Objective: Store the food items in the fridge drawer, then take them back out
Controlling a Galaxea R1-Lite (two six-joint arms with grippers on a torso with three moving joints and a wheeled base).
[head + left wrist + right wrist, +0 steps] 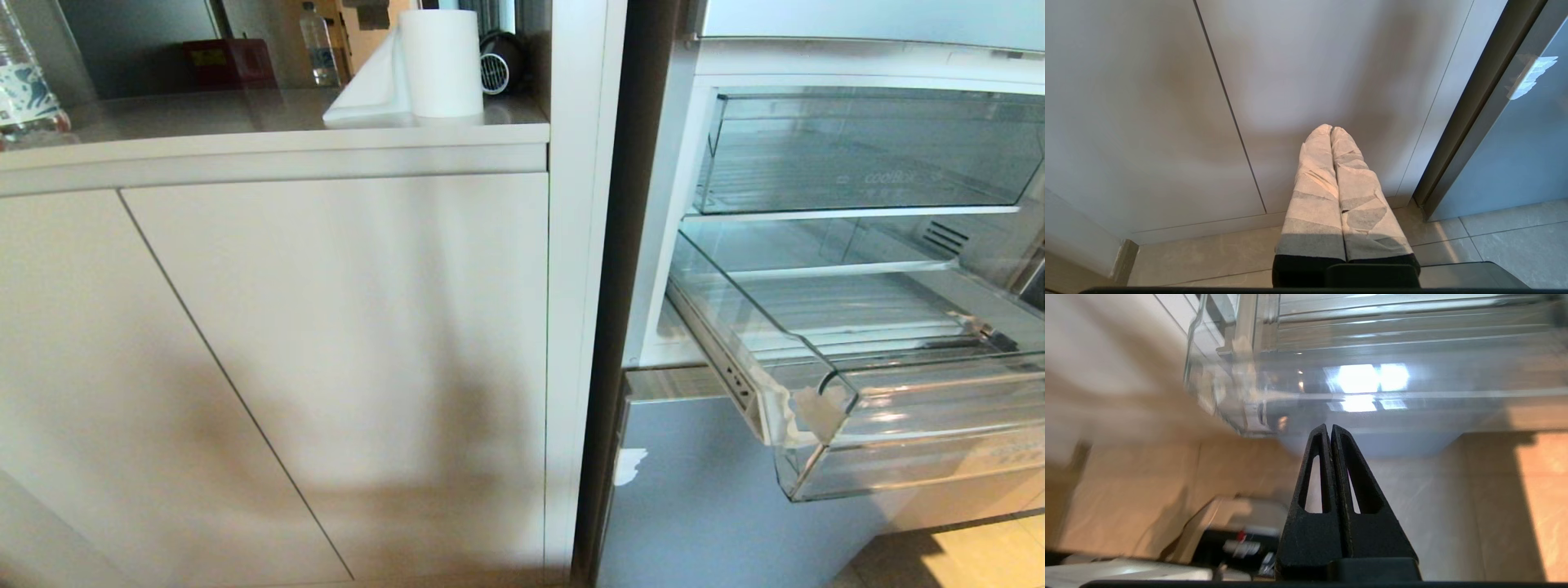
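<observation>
The right gripper hung clenched on nothing, low before the fridge drawer's clear front, apart from it. The left gripper, its taped fingers pressed together and empty, pointed at the cabinet door. Neither arm showed in the head view. The fridge drawer stood pulled out, cut off at the right edge; no fruit could be made out. Above sat the coolBox bin.
</observation>
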